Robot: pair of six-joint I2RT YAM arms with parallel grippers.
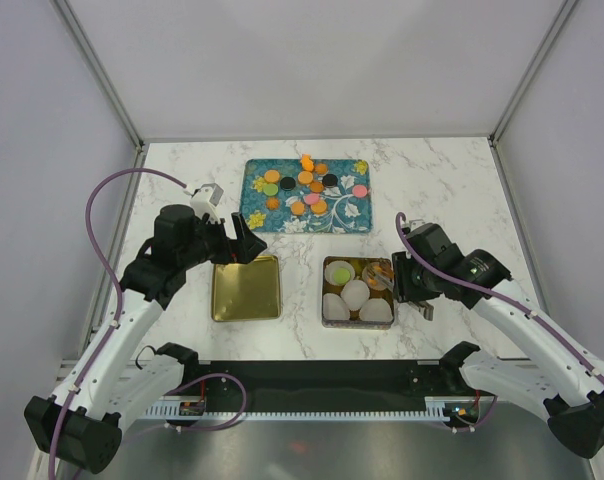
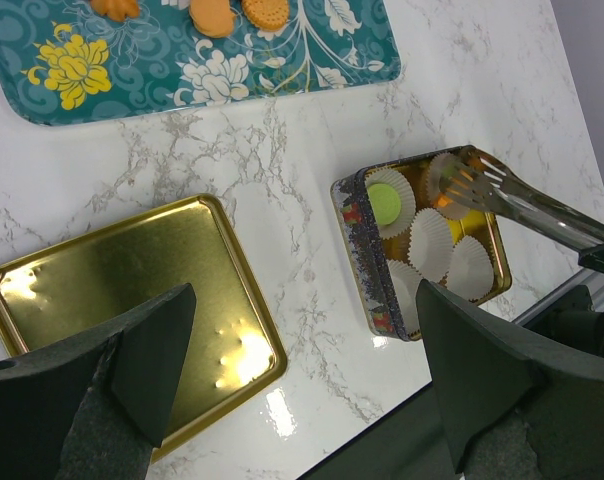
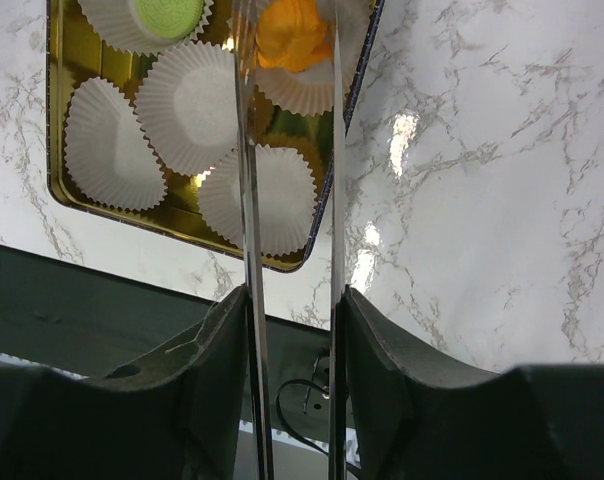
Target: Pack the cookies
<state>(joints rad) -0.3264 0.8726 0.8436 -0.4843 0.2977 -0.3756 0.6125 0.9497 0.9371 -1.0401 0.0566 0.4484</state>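
The open tin (image 1: 324, 300) sits near the counter (image 1: 452, 190)'s front edge, with bare marble to its right and a gap between it and the gold lid (image 1: 246, 290). Near the lid's far edge the left hand (image 1: 238, 240) hangs spread wide, holding nothing. The right hand (image 3: 294, 300), just right of the tin, is clenched on metal tongs (image 3: 244, 200) whose tips flank an orange cookie (image 3: 292, 35) over a paper cup (image 3: 307, 95) in the tin's far right corner, while a green cookie sits in the far left corner and the other cookies (image 1: 307, 182) lie on the teal tray (image 1: 254, 195), beyond both hands.
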